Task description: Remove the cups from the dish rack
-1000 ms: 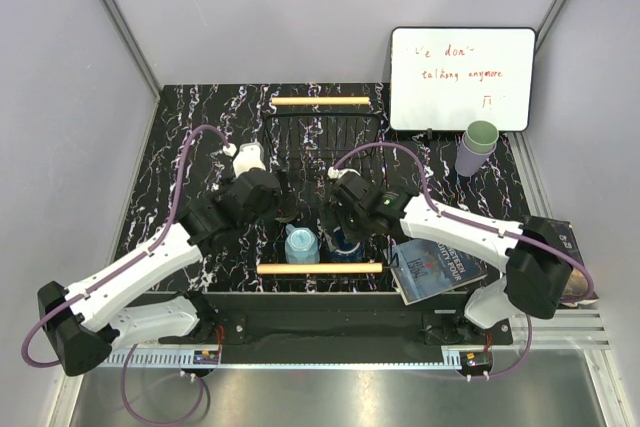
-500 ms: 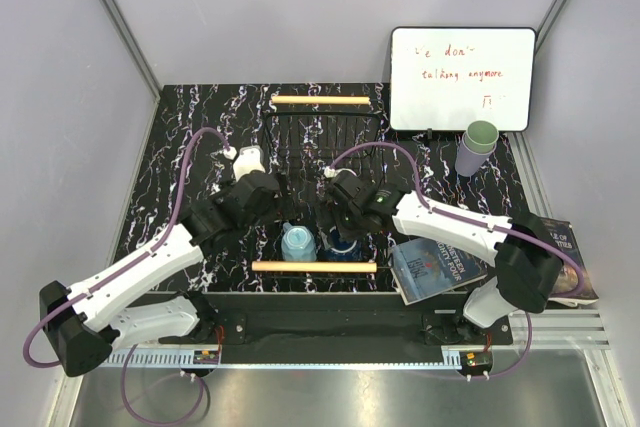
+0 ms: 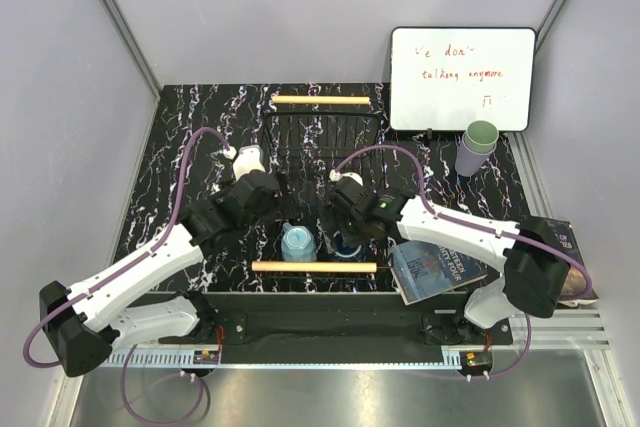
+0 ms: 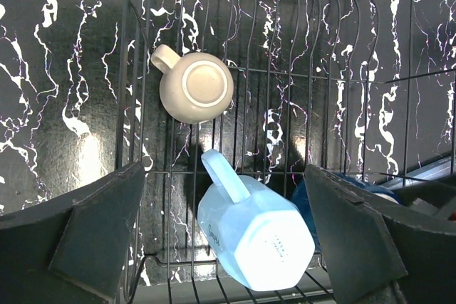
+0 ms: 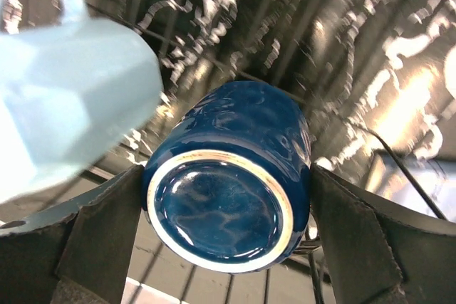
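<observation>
The black wire dish rack (image 3: 325, 137) has a wooden handle at each end. A light blue mug (image 3: 299, 243) lies tilted in its near end, and it also shows in the left wrist view (image 4: 260, 236). My left gripper (image 3: 272, 209) is open above it, its jaws either side of and above the mug (image 4: 224, 176). A beige mug (image 4: 196, 90) stands upside down farther in. My right gripper (image 3: 345, 232) is open, its jaws close on both sides of the dark navy mug (image 5: 228, 201), whose base faces the camera. The green tumbler sits inside the lavender tumbler (image 3: 472, 157) on the table.
A whiteboard (image 3: 462, 77) leans at the back right, just behind the stacked tumblers. A blue book (image 3: 435, 267) lies right of the rack's near end, and another book (image 3: 572, 272) lies at the far right edge.
My right gripper has hardly moved over the navy mug, and its jaws flank it. My left gripper has not moved.
</observation>
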